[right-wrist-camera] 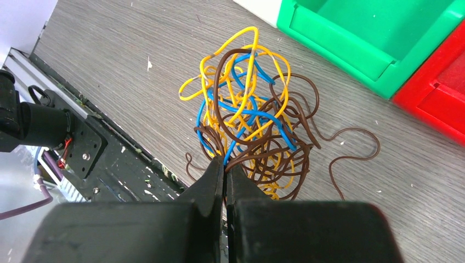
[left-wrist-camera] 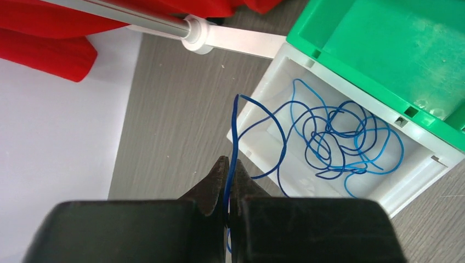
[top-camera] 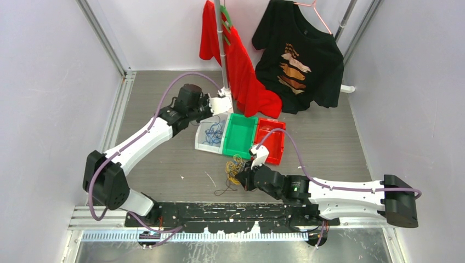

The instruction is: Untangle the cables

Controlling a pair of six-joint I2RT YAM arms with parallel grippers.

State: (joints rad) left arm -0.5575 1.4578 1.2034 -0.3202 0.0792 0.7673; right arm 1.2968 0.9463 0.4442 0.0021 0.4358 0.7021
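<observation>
A tangle of yellow, blue and brown cables (right-wrist-camera: 249, 118) lies on the grey table in front of the bins, also in the top view (top-camera: 234, 167). My right gripper (right-wrist-camera: 225, 163) is shut on strands at the tangle's near edge, a blue and a brown one entering the jaws. Several blue cables (left-wrist-camera: 334, 137) lie looped in the white bin (left-wrist-camera: 263, 139), seen in the top view (top-camera: 204, 143). My left gripper (left-wrist-camera: 230, 164) is shut on one blue cable (left-wrist-camera: 234, 131) that rises from the jaws and arcs over into the white bin.
A green bin (top-camera: 238, 136) and a red bin (top-camera: 271, 139) stand right of the white bin. A red shirt (top-camera: 241, 71) and a black shirt (top-camera: 299, 60) hang on a rack at the back. A white rack foot (left-wrist-camera: 241, 43) lies near the white bin.
</observation>
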